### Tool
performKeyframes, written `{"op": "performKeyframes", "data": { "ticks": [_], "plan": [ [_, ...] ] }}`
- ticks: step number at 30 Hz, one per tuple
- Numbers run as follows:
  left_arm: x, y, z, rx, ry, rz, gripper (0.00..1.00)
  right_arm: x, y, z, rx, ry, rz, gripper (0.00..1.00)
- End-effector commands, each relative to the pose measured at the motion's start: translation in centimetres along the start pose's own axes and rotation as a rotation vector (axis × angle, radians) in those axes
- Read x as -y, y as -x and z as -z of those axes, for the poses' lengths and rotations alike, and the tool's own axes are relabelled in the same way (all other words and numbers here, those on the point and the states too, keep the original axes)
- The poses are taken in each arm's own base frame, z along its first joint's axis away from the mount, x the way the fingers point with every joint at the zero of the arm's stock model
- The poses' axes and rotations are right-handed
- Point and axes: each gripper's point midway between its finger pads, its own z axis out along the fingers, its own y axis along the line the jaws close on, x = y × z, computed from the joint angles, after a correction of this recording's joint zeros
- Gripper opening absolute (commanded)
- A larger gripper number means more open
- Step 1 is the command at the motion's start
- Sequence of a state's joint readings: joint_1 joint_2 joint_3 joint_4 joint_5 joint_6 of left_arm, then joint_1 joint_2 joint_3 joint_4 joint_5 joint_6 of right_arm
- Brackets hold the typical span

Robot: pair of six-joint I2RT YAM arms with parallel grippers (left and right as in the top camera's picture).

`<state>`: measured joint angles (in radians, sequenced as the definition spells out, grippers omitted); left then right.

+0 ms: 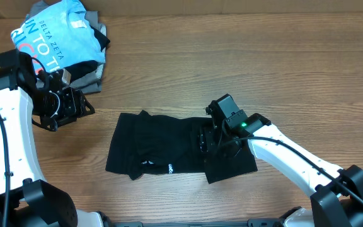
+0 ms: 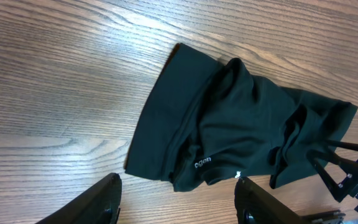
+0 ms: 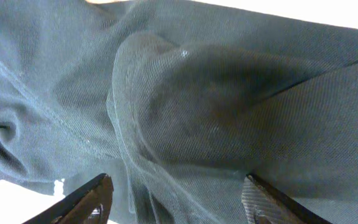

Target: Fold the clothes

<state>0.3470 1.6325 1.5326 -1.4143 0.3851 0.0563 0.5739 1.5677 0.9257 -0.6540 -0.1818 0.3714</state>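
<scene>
- Where lying part-folded on the surface (image 1: 263, 63), treat black T-shirt (image 1: 162, 148) as limp, light, quick to bunch.
- Pinch at a hem or corner, not the rumpled middle.
- Right hand (image 1: 205, 140) spread over its right end; left hand (image 1: 86, 107) spread, empty, well apart.
- Open room all round; garment pile (image 1: 68, 44) near left hand.

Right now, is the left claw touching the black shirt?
No, the left claw is off to the side of the black shirt, clearly apart.
</scene>
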Motion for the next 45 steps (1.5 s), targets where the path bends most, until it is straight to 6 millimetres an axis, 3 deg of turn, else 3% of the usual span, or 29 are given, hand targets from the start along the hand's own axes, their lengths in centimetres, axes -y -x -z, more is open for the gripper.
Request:
{"op": "performKeyframes", "data": {
  "ticks": [1, 6, 9, 11, 13, 15, 23, 26, 29, 35, 36, 38, 39, 41, 45],
  "plan": [
    [0.5, 0.5, 1.1, 0.043, 0.001, -0.038, 0.62, 0.1, 0.9, 0.0, 0.040, -0.011, -0.059, 0.68],
    [0.6, 0.5, 1.1, 0.044, -0.006, -0.038, 0.63, -0.4, 2.2, -0.7, 0.083, 0.022, -0.266, 0.73],
    [0.6, 0.4, 1.1, 0.042, -0.006, -0.038, 0.63, -0.1, 2.5, -2.5, 0.070, 0.018, -0.391, 0.73],
    [0.6, 0.4, 1.1, 0.041, -0.006, -0.037, 0.63, 0.2, 2.0, -3.6, 0.040, 0.008, -0.440, 0.64],
    [0.6, 0.4, 1.1, 0.041, -0.006, -0.037, 0.63, 0.1, 1.5, -4.4, 0.009, 0.015, -0.445, 0.40],
    [0.6, 0.4, 1.1, 0.040, -0.006, -0.037, 0.63, 0.1, 1.8, -4.4, 0.015, 0.019, -0.444, 0.27],
    [0.6, 0.4, 1.1, 0.043, -0.006, -0.039, 0.63, -1.0, 4.1, -0.3, 0.072, 0.029, -0.378, 0.06],
    [0.6, 0.5, 1.1, 0.043, -0.006, -0.039, 0.63, -1.5, 5.2, 1.2, 0.111, 0.051, -0.380, 0.04],
    [0.6, 0.4, 1.1, 0.043, -0.006, -0.039, 0.63, -1.7, 6.2, 2.1, 0.141, 0.072, -0.394, 0.04],
    [0.6, 0.4, 1.1, 0.043, -0.006, -0.039, 0.64, -1.2, 6.9, 2.0, 0.160, 0.079, -0.427, 0.05],
    [0.6, 0.4, 1.1, 0.043, -0.006, -0.039, 0.64, -1.2, 6.9, 1.9, 0.161, 0.079, -0.426, 0.13],
    [0.6, 0.4, 1.1, 0.043, -0.006, -0.038, 0.65, -1.2, 6.9, 1.9, 0.159, 0.079, -0.426, 0.45],
    [0.6, 0.4, 1.1, 0.042, -0.006, -0.038, 0.65, -1.2, 6.9, 1.9, 0.159, 0.077, -0.427, 0.54],
    [0.6, 0.3, 1.1, 0.038, -0.005, -0.037, 0.66, -0.7, 6.9, 2.0, 0.157, 0.071, -0.438, 0.60],
    [0.6, -0.4, 0.9, 0.007, -0.007, -0.024, 0.69, 1.6, 7.2, 3.2, 0.163, 0.053, -0.461, 0.60]
  ]
}}
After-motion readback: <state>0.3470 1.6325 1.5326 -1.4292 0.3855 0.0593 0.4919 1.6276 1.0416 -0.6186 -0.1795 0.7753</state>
